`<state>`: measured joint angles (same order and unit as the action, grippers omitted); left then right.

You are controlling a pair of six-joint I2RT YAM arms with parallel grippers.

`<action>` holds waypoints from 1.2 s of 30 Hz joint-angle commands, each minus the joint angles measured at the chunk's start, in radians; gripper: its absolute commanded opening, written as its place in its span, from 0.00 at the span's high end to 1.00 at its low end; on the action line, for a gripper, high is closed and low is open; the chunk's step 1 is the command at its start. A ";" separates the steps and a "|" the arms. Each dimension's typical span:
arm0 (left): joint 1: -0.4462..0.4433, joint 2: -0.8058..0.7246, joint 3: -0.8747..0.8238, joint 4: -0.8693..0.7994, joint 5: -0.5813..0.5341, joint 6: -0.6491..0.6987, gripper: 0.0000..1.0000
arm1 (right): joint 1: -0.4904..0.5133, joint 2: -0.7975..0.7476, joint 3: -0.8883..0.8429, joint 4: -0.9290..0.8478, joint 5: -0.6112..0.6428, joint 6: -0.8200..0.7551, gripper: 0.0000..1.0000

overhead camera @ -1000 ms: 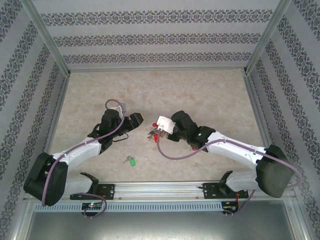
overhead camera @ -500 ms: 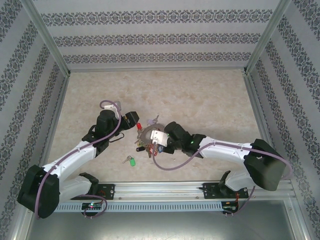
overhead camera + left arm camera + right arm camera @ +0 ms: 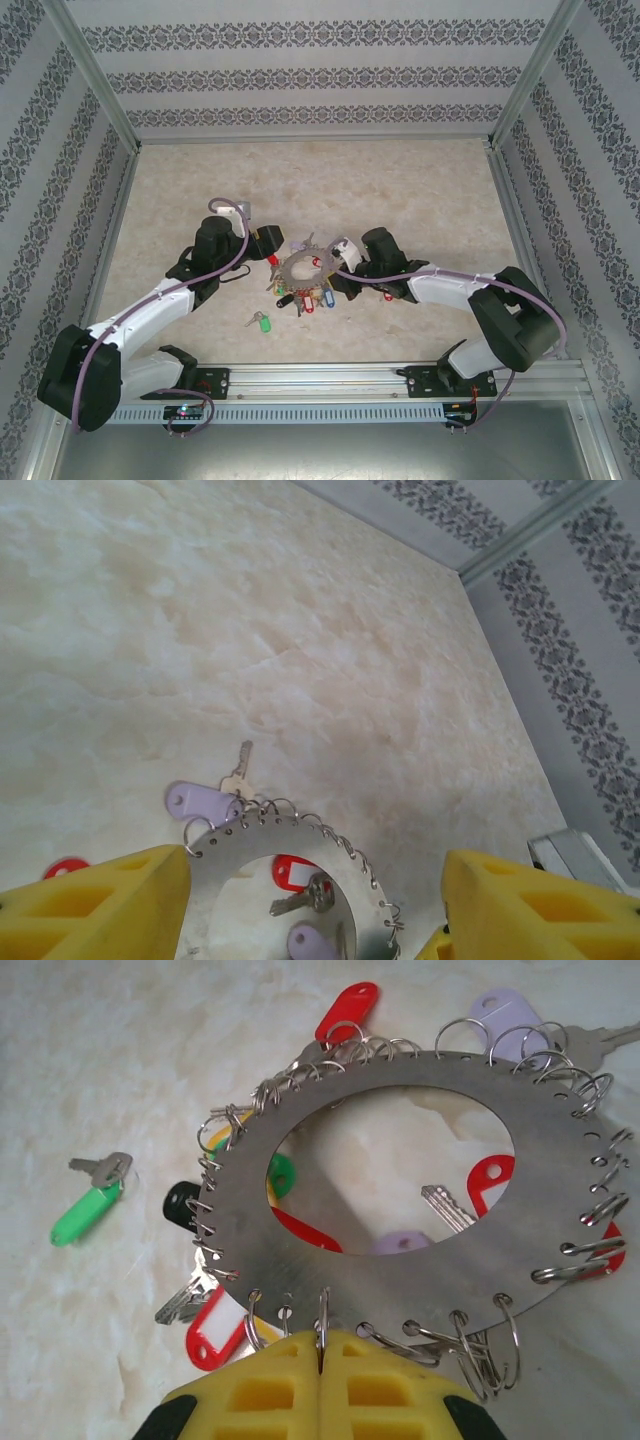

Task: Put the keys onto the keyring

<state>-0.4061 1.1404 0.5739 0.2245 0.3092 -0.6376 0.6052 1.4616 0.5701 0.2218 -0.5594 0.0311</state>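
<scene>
- We see the left gripper [image 3: 268,243] [image 3: 310,880] with its jaws released and spread wide; the keyring [image 3: 290,268] [image 3: 235,845] lies below and beyond its yellow fingers [image 3: 100,900]
- A loose key with a green tag [image 3: 262,322] [image 3: 88,1210] lies on the marbled table [image 3: 400,190], near the keyring but apart from it
- The keyring sits mid-table between both grippers, fringed with tagged keys
- The right gripper [image 3: 336,270] [image 3: 322,1355] is clenched on the keyring's rim, pinching a small wire loop [image 3: 322,1310]
</scene>
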 commanded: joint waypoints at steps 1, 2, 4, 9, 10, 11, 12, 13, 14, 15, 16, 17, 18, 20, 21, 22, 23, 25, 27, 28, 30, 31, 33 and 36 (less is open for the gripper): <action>-0.010 0.002 0.036 0.084 0.095 0.117 0.34 | -0.023 -0.091 -0.005 0.080 -0.094 -0.007 1.00; -0.010 0.002 0.036 0.103 0.124 0.150 0.34 | -0.031 -0.114 0.001 0.054 -0.094 -0.054 1.00; -0.010 0.005 0.042 0.131 0.201 0.233 0.35 | -0.061 -0.176 0.016 -0.013 -0.113 -0.153 1.00; -0.019 0.016 0.097 0.070 0.391 0.506 0.45 | -0.116 -0.289 0.071 -0.209 -0.188 -0.469 1.00; -0.023 0.016 0.111 0.044 0.414 0.566 0.45 | -0.117 -0.302 0.098 -0.285 -0.190 -0.561 1.00; -0.027 0.015 0.121 0.026 0.431 0.611 0.46 | -0.117 -0.310 0.124 -0.341 -0.184 -0.620 1.00; -0.031 0.019 0.137 0.002 0.460 0.666 0.49 | -0.118 -0.313 0.156 -0.395 -0.173 -0.661 1.00; -0.035 0.023 0.151 -0.022 0.483 0.725 0.50 | -0.119 -0.313 0.190 -0.448 -0.167 -0.701 1.00; -0.040 0.029 0.165 -0.043 0.492 0.762 0.51 | -0.120 -0.311 0.216 -0.487 -0.165 -0.737 1.00; -0.047 0.040 0.183 -0.071 0.499 0.800 0.51 | -0.118 -0.307 0.244 -0.534 -0.162 -0.788 1.00; -0.054 0.054 0.202 -0.095 0.502 0.827 0.51 | -0.107 -0.301 0.281 -0.595 -0.141 -0.849 1.00; -0.058 0.068 0.220 -0.114 0.501 0.844 0.51 | -0.093 -0.292 0.307 -0.628 -0.096 -0.877 1.00; -0.064 0.085 0.238 -0.132 0.501 0.853 0.51 | -0.079 -0.283 0.329 -0.641 -0.043 -0.883 1.00; -0.072 0.117 0.257 -0.136 0.506 0.868 0.51 | -0.068 -0.271 0.345 -0.658 -0.006 -0.919 1.00; -0.078 0.130 0.262 -0.131 0.508 0.877 0.51 | -0.069 -0.268 0.348 -0.655 -0.006 -0.929 1.00; -0.085 0.143 0.265 -0.124 0.516 0.884 0.51 | -0.071 -0.267 0.344 -0.640 -0.012 -0.928 1.00; -0.090 0.153 0.269 -0.118 0.524 0.889 0.51 | -0.071 -0.264 0.344 -0.628 -0.019 -0.927 1.00; -0.097 0.178 0.286 -0.118 0.556 0.903 0.51 | -0.074 -0.247 0.356 -0.627 -0.055 -0.923 1.00; -0.105 0.207 0.312 -0.142 0.577 0.930 0.51 | -0.086 -0.224 0.373 -0.627 -0.108 -0.895 1.00; -0.106 0.222 0.327 -0.167 0.593 0.946 0.52 | -0.097 -0.209 0.381 -0.620 -0.149 -0.863 1.00; -0.106 0.251 0.359 -0.200 0.629 0.974 0.55 | -0.124 -0.179 0.397 -0.595 -0.247 -0.777 1.00; -0.106 0.266 0.372 -0.219 0.651 0.990 0.56 | -0.136 -0.162 0.405 -0.584 -0.302 -0.740 1.00; -0.107 0.289 0.390 -0.231 0.673 1.000 0.57 | -0.148 -0.134 0.405 -0.548 -0.357 -0.680 1.00; -0.107 0.309 0.397 -0.232 0.698 1.019 0.57 | -0.150 -0.113 0.384 -0.502 -0.374 -0.665 1.00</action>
<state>-0.5030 1.4311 0.9455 0.0364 0.9306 0.3168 0.4595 1.3403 0.9344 -0.3668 -0.8001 -0.6968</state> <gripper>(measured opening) 0.431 0.059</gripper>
